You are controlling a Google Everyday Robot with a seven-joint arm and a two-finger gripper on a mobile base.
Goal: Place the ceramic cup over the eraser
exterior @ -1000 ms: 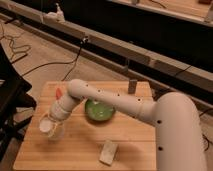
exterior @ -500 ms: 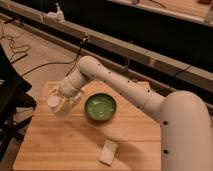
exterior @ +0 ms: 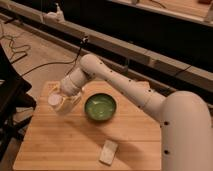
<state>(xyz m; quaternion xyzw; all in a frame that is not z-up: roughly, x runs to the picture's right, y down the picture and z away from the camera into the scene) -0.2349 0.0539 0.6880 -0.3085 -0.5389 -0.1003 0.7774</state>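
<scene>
My gripper [exterior: 65, 101] is over the far left part of the wooden table [exterior: 60, 147], left of the green bowl [exterior: 100, 107]. It is shut on the ceramic cup [exterior: 54, 100], a small white cup held tilted above the table with its pale round mouth facing left and towards the camera. The arm reaches in from the right across the back of the table. The eraser does not show; the arm covers the back of the table where it could stand.
A flat white speckled block [exterior: 108, 151] lies near the table's front edge. A dark chair [exterior: 10, 95] stands left of the table. Cables [exterior: 30, 60] lie on the floor behind, below a long rail.
The gripper has carried the cup from the front left of the table up and towards the back left. The arm has swung back with it, and the cup is now tilted.
</scene>
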